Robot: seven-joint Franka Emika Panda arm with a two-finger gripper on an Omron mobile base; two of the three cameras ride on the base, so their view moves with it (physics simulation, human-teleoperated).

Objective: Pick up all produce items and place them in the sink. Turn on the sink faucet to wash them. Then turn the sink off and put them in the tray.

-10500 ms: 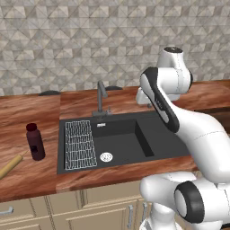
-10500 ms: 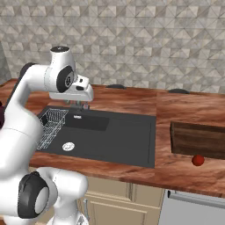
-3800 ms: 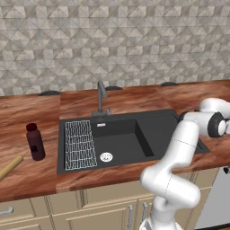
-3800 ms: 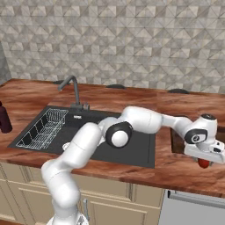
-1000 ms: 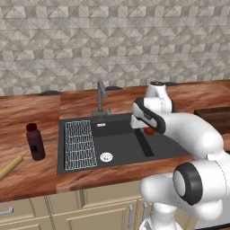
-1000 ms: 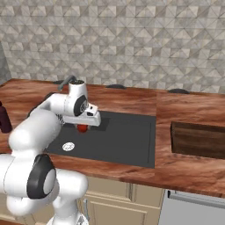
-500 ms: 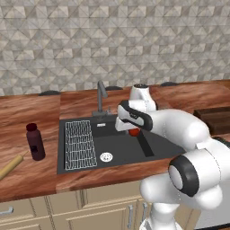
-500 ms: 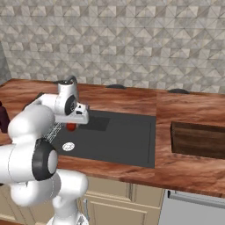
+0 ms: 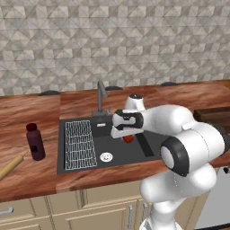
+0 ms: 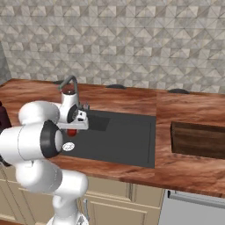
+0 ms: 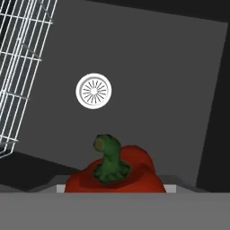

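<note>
Clearly the first step is nearly done: the gripper [image 9: 128,136] hangs over the sink [image 9: 81,162], apparently clamped on the red pepper [image 11: 116,175], its fingertips showing on either side. Below lie the drain [image 11: 93,90] and, to the left, the wire rack [image 9: 80,143]. Release, faucet [image 9: 102,92] washing and the tray [image 10: 198,139] at far right remain.

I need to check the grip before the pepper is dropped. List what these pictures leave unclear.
- Fingertips: in the hand view they show on both sides of the pepper, but not how firmly they press.
- Gripper: in the left base view the white hand hides the jaws.
- Pepper: in the right base view only a red sliver shows under the hand.
- Sink: the arm blocks its right part.
- Faucet lever: too small, partly behind the hand.
</note>
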